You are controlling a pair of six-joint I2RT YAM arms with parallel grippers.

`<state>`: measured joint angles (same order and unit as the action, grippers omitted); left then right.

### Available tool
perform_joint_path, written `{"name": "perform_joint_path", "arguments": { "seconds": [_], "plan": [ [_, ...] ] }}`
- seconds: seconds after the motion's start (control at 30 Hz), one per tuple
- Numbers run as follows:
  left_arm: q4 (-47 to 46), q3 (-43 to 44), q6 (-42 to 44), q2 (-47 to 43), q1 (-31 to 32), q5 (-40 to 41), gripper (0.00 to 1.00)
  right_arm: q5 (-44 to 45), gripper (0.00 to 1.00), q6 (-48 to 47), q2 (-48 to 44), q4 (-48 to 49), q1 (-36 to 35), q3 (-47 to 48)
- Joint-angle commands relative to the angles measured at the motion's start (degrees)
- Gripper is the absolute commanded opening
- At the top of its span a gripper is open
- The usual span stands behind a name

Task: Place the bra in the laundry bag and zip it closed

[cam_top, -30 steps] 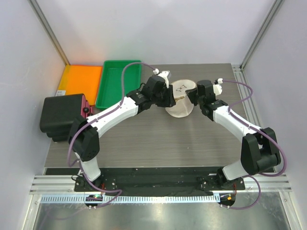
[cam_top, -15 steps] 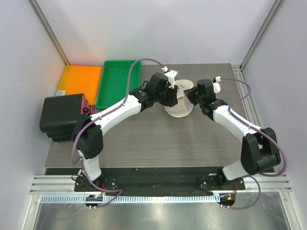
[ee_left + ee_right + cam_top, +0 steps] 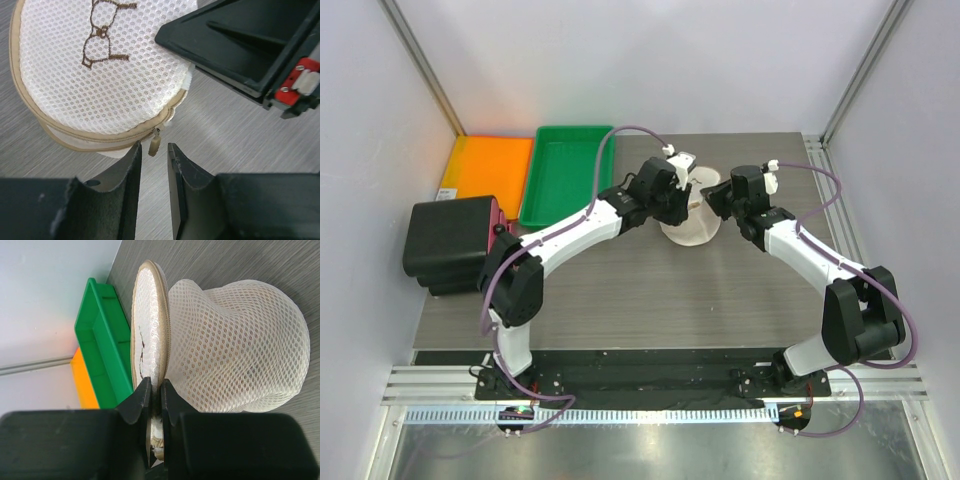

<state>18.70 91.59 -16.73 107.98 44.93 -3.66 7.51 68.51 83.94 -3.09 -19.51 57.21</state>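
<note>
The cream-white mesh laundry bag [image 3: 692, 222] stands at the table's back middle; its round lid with a brown mark [image 3: 100, 55] lies closed on top. The bra is hidden from every view. My left gripper [image 3: 153, 150] is slightly open, its fingers either side of the tan zipper pull [image 3: 154, 145] hanging at the rim, not clamping it. My right gripper [image 3: 155, 386] is shut on the bag's rim at the lid edge [image 3: 150, 330], holding the bag from its right side [image 3: 720, 200]. The mesh body [image 3: 235, 355] bulges beyond the fingers.
A green tray [image 3: 565, 172] and a flat orange tray [image 3: 488, 170] lie at the back left. A black box-like object [image 3: 448, 240] sits at the left edge. The right gripper's black body [image 3: 250, 45] is close beside the bag in the left wrist view.
My left arm has moved right, round the bag's near side toward its rim. The bag has shifted slightly. The right gripper has kept its hold.
</note>
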Motion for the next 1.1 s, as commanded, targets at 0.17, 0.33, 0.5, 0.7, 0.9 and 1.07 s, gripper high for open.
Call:
{"name": "perform_joint_path", "arguments": {
  "seconds": [0.17, 0.33, 0.5, 0.7, 0.9, 1.07],
  "plan": [
    [-0.68, 3.06, 1.97, 2.05, 1.3, 6.3, 0.23, -0.83, 0.01, 1.62, -1.33, 2.74, 0.0, 1.24],
    [0.1, 3.77, 1.62, 2.76, 1.39, 10.24, 0.0, -1.88, 0.01, 0.57, -1.23, 3.97, 0.0, 1.32],
    [-0.41, -0.6, 2.4, 1.53, 1.04, 18.42, 0.0, -7.67, 0.01, -3.8, -0.71, 3.97, 2.36, 1.59],
    [-9.9, -13.96, 6.44, -4.44, -0.8, 18.17, 0.0, -25.21, 0.01, -12.42, 4.29, 7.46, 11.85, 3.6],
    [-15.09, -17.14, 6.98, -5.85, -1.42, 8.87, 0.0, -37.71, 0.01, -21.83, 15.17, 3.45, 14.94, 16.58],
    [-20.45, -17.68, 5.05, -4.98, -1.33, -1.96, 0.0, -38.09, 0.02, -24.03, 17.48, -0.15, 14.85, 20.74]
  ]
}}
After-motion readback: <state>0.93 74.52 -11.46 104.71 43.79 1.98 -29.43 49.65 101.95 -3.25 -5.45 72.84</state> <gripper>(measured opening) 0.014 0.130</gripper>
